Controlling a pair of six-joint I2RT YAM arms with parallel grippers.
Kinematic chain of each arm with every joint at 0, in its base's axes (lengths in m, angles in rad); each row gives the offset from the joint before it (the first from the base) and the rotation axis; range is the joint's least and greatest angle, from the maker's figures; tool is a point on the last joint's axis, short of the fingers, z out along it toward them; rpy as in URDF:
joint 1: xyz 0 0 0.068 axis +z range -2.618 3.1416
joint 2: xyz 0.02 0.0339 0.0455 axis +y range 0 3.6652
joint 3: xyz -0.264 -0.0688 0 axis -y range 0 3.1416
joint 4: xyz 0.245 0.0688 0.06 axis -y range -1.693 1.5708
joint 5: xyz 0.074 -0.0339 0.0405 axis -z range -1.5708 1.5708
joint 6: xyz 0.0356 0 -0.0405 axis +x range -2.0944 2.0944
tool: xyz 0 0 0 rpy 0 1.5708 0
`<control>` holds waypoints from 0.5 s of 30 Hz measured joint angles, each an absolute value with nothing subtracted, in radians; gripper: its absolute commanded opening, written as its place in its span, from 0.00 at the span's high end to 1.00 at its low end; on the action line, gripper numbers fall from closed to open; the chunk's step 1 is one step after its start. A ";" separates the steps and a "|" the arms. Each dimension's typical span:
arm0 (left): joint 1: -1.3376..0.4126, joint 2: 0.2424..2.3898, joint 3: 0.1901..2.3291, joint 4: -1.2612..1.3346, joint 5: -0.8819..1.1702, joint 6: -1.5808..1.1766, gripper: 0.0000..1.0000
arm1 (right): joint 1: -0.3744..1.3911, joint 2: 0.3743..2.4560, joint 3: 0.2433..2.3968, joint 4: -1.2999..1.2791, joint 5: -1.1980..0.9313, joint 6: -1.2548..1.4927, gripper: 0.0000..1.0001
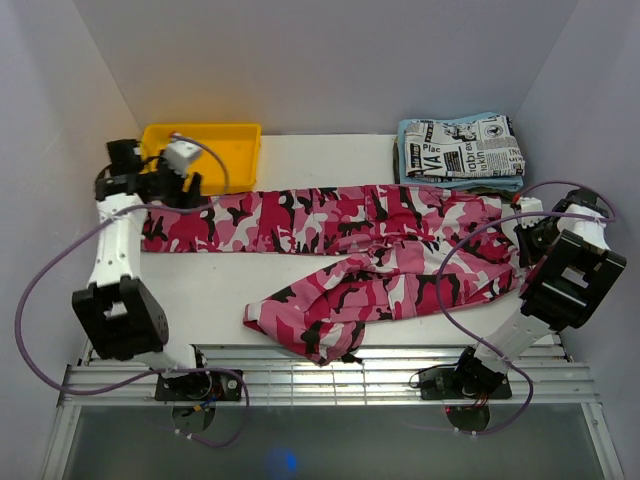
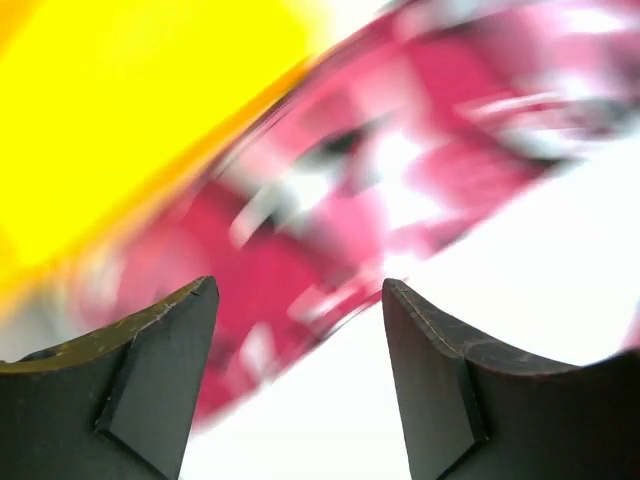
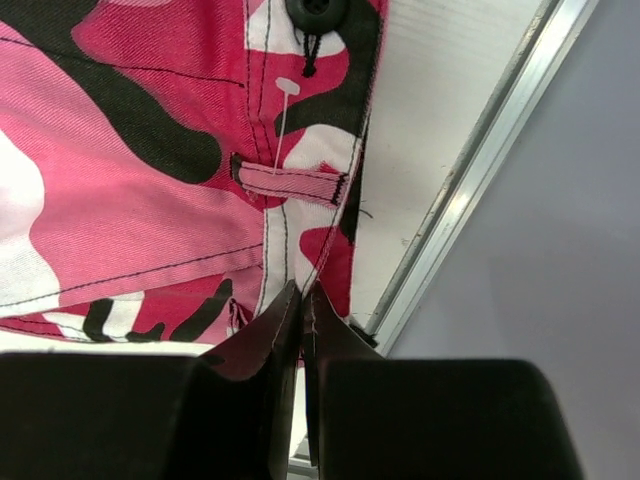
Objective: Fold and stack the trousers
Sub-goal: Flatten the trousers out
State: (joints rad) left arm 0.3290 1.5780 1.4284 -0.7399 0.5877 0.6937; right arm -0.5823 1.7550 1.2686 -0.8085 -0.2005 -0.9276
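The pink, magenta, white and black camouflage trousers lie across the table. One leg stretches left to the yellow tray; the other is bunched toward the front middle. My left gripper is open above the left leg end, which shows blurred in the left wrist view; nothing is between the fingers. My right gripper is shut on the waistband edge at the table's right side, next to a belt loop and a black button.
A yellow tray stands at the back left, behind the left gripper. A folded newspaper-print garment lies on a light blue cloth at the back right. The table's right edge rail runs close to the right gripper.
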 measured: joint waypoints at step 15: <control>-1.102 1.627 1.280 -0.949 0.368 0.667 0.23 | -0.582 1.755 1.262 -0.813 -0.220 -0.919 0.92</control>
State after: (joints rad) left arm -1.1023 1.6272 1.2804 -0.9493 0.3679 0.6674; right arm -0.5819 1.7550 1.2621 -0.8127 -0.2199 -0.9188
